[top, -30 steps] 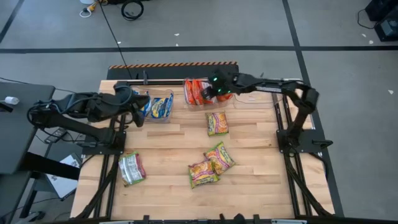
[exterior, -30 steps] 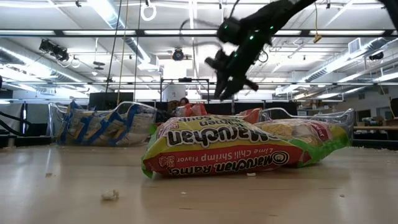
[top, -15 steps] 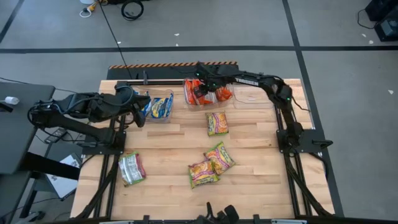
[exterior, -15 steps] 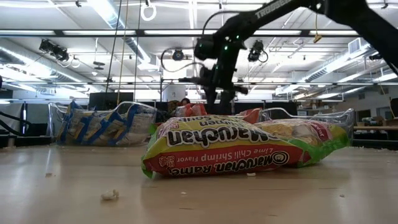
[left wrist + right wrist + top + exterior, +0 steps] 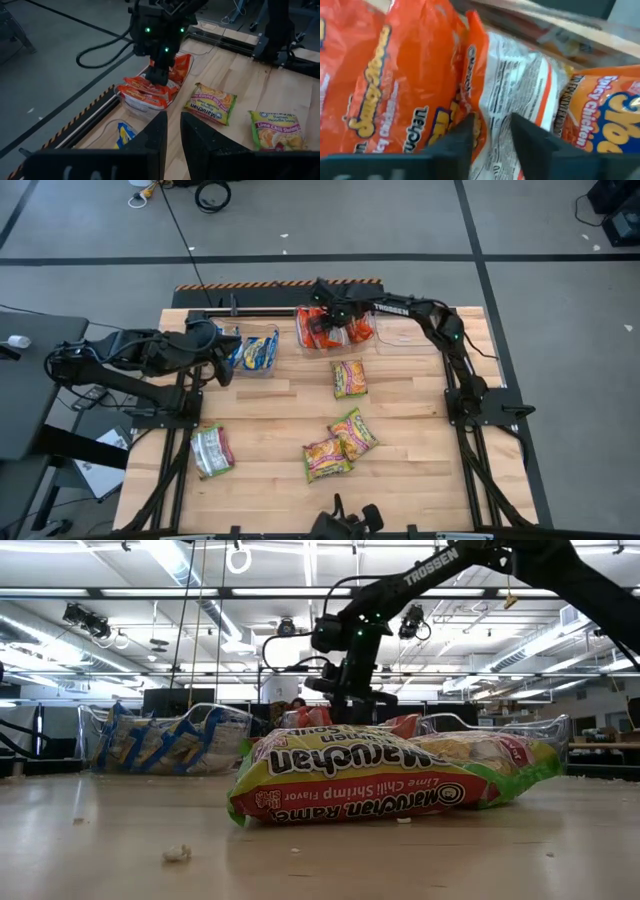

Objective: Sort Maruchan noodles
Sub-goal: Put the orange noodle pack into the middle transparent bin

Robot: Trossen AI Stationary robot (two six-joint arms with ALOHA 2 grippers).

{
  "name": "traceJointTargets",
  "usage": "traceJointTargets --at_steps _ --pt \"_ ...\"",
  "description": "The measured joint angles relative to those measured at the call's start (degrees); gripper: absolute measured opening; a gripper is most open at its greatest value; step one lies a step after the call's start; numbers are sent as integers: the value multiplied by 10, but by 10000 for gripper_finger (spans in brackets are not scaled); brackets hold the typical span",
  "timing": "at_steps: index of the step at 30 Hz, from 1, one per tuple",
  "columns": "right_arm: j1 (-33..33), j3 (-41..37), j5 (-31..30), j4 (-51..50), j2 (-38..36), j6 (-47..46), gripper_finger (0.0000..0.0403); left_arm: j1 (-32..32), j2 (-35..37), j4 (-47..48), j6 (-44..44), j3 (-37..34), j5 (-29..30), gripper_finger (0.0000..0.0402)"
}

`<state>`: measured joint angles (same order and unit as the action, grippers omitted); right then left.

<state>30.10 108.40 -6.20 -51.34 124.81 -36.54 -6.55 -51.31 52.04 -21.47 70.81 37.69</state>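
My right gripper (image 5: 490, 137) sits half-open, orange packets (image 5: 410, 85) directly under the fingertips, inside their bin (image 5: 300, 340). I'd lift straight up. Left gripper (image 5: 171, 132) waits, fingers narrowly apart, empty.

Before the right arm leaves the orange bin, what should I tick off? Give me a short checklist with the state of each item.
1. Right hand is over the bin of orange packets: ok.
2. Right hand is empty: cannot tell; its fingers sit a little apart against an orange packet.
3. Orange packets lie inside the bin, none on the table: ok.
4. Left hand waits beside the bin of blue packets, clear of the right arm: ok.
5. Lime chili packets are still loose on the table, so sorting is unfinished: not ok.
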Motion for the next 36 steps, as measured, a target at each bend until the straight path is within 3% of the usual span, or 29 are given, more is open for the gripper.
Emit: traceJointTargets --at_steps 5,15,19,26,36 --pt "21 0 39 1 -1 7 15 0 0 4 0 0 0 59" --pt "68 0 214 36 -64 53 5 0 0 10 0 0 0 59" --pt "99 -26 278 95 -61 45 4 0 0 10 0 0 0 59" --pt "117 -117 270 120 -59 36 5 0 0 10 -4 0 0 59" --pt "109 -87 162 41 -60 117 73 0 0 10 1 0 12 59"
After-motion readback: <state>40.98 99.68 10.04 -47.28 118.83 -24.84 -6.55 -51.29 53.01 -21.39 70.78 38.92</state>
